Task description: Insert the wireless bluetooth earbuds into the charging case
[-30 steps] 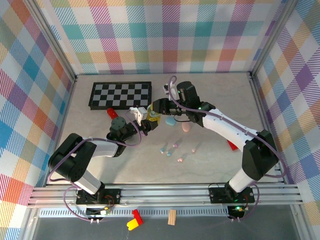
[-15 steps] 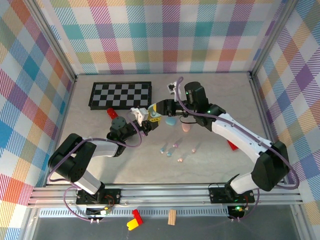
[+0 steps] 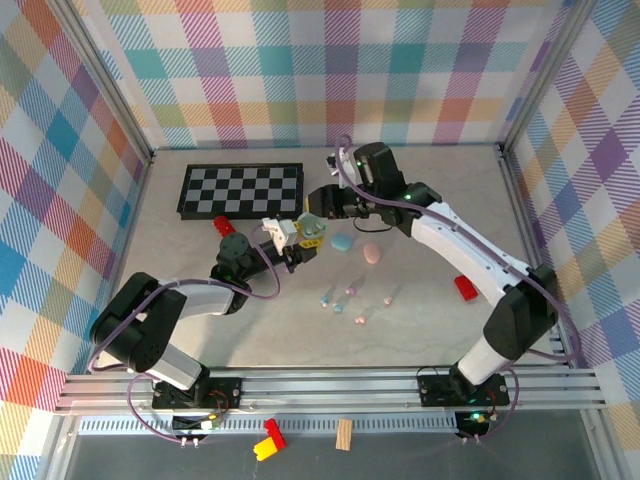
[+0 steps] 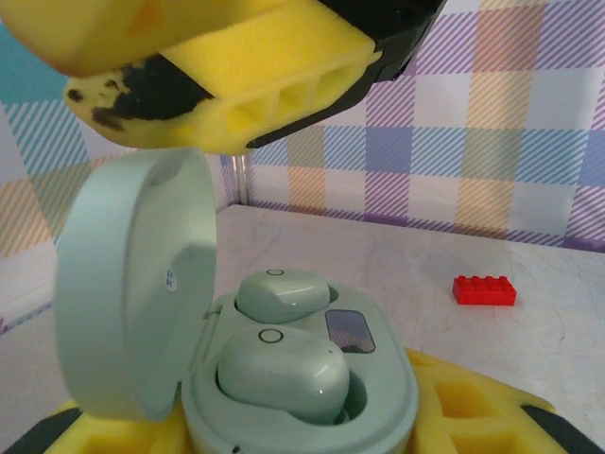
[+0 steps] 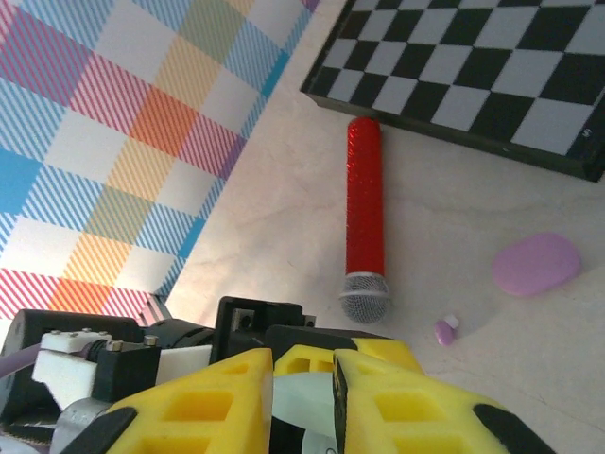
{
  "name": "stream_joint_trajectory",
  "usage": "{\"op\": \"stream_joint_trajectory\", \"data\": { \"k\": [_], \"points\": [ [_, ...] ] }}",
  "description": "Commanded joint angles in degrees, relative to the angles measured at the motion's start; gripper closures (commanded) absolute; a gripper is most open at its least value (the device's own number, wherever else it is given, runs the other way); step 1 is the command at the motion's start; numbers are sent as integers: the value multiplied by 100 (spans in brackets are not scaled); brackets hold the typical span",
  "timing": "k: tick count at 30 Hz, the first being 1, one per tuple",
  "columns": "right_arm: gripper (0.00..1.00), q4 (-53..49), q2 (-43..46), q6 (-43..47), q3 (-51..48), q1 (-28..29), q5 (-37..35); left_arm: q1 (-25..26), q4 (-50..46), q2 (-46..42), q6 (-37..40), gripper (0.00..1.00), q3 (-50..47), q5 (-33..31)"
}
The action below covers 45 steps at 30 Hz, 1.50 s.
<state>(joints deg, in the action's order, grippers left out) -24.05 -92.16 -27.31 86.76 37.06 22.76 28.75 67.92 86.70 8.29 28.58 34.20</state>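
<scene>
The left gripper [image 4: 301, 433] is being cut off by the lower frame edge. Its yellow pads [image 4: 473, 421] are clamping the mint charging case [image 4: 383, 402] from both sides. The right gripper [image 5: 302, 397] is hovering just above the case with a mint part showing between its narrow-set fingers; whether it is gripping that part cannot be determined. The lid [image 4: 132, 284] is standing open, nearly upright, on the left. Two mint earbuds [image 4: 282, 371] are sitting in the case wells, one behind the other, long axes lying roughly level.
</scene>
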Motion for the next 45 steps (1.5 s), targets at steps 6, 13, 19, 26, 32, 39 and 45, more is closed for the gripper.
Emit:
{"op": "stream_joint_trajectory", "data": {
  "k": [6,13,19,26,32,39,45],
  "points": [
    [75,-540,405,317,-223,-14,-222,69,-238,-417,-511,80,183,-209],
    [55,272,1085,-368,-976,-171,-342,87,248,-304,-927,80,227,-146],
    [39,1738,1102,-1711,-1808,-577,1521,189,485,-285,-1165,80,314,-40],
    [41,2536,859,-2545,-2079,-586,2119,332,502,-302,-1121,80,376,10],
    [59,3070,800,-2948,-2196,-599,2360,384,326,-316,-1033,79,429,-45],
    [80,3165,1016,-2964,-2511,-759,1913,394,85,-446,-878,59,378,-119],
    [81,3090,1170,-2702,-3000,-1211,1167,394,-348,-656,-671,13,217,-441]
  ]
}}
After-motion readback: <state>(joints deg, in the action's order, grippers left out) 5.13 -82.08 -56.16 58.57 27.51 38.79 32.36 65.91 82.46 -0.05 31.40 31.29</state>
